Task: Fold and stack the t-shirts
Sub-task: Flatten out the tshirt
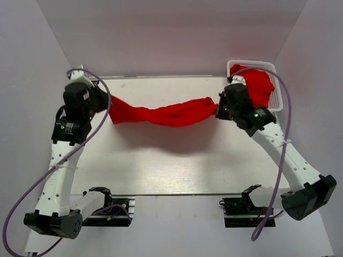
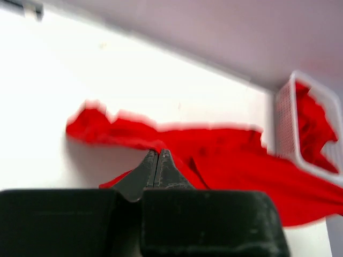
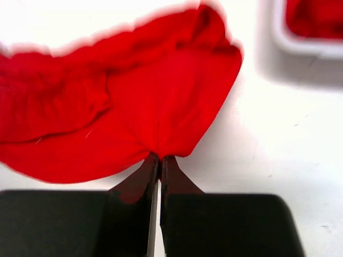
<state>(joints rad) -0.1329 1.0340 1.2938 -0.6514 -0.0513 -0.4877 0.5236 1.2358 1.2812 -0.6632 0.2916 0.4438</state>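
Top external view has the t-shirt [image 1: 166, 113] strung between my two grippers as a twisted, sagging rope. Going by the shadow beneath it, it hangs off the table [image 1: 177, 171]. My left gripper [image 1: 109, 103] is clenched on one end of the cloth and my right gripper [image 1: 218, 108] is pinched on the other. On each wrist camera the jaws meet, with red fabric caught at the tips. Just beyond my right gripper, the white basket [image 1: 278, 92] holds more red t-shirts [image 1: 258, 83].

I judge this cloth light and thoroughly limp. It keeps no shape of its own, bunches wherever I do not support it, and droops midway between my grips. It should not slide readily out of closed jaws, though a thin pinch on a single layer could creep.

Bunched like this, I cannot tell hem from shoulder. For folding I would want two matching corners, either both shoulders or both hem corners, one per gripper. Then the shirt would hang flat between my grippers before I lay it down.
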